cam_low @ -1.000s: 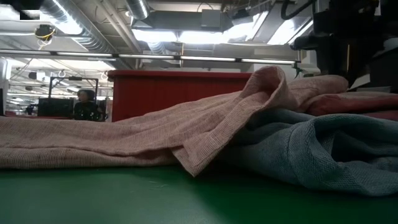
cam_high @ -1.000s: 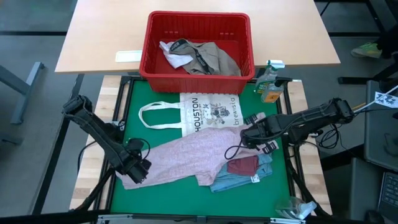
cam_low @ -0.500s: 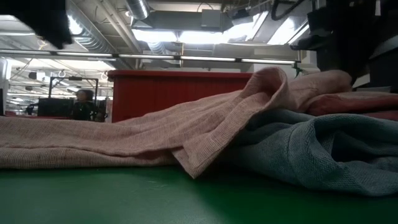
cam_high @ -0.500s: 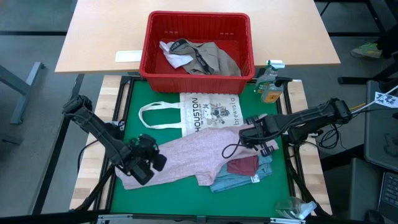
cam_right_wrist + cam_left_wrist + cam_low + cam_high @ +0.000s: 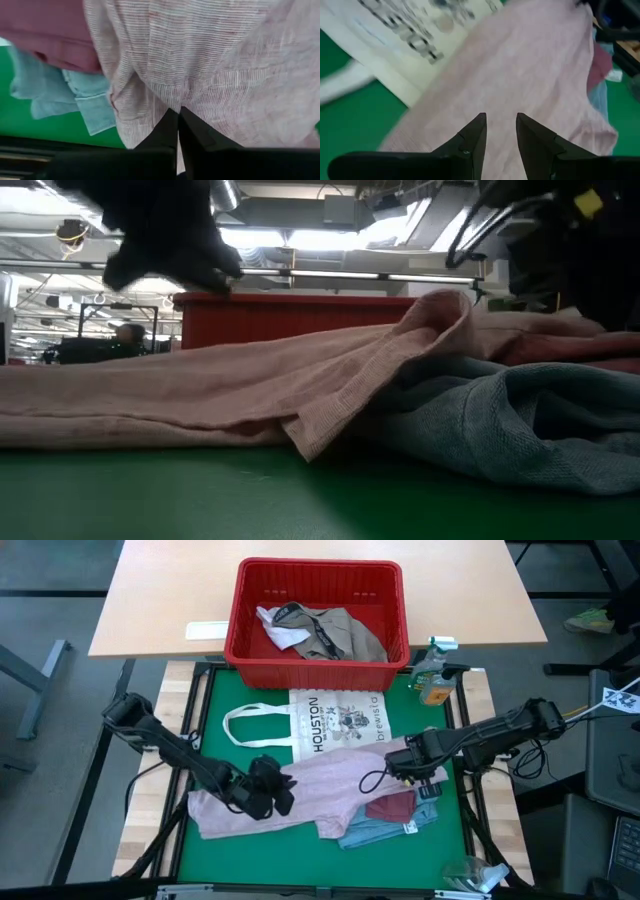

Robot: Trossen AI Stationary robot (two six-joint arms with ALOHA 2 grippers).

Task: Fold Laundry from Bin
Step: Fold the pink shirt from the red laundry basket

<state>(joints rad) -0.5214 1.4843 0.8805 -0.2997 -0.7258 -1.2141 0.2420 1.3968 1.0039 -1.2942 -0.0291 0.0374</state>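
Observation:
A pale pink garment [image 5: 310,790] lies spread on the green mat [image 5: 215,705]. Its right part overlaps a maroon piece [image 5: 392,806] and a light blue piece [image 5: 385,830]. My left gripper [image 5: 286,790] stands open a little above the garment's middle [image 5: 520,75], slanting down toward the right. My right gripper [image 5: 408,772] points down at the garment's right edge, shut on the cloth. The red bin [image 5: 318,575] on the far table holds khaki-grey [image 5: 345,635] and white [image 5: 275,625] laundry. My right gripper pinches the pink garment's cloth [image 5: 165,100] near its right edge between its two fingertips, from above, pointing down. The cloth puckers beside the fingers [image 5: 120,97] and still lies on the pieces under it. How many layers are caught cannot be seen.
A white "HOUSTON" tote bag [image 5: 335,722] lies flat between the bin and the pink garment, its handles toward the left. A spray bottle [image 5: 435,675] stands at the far right corner. Clear plastic [image 5: 475,875] sits at the near right corner.
My left gripper has swung from the pink garment's near left corner toward the right, over its middle, tipping from pointing down to slanting forward. My right gripper has sunk a little, rolled, and shut on the pink cloth, whose raised right part now sits lower.

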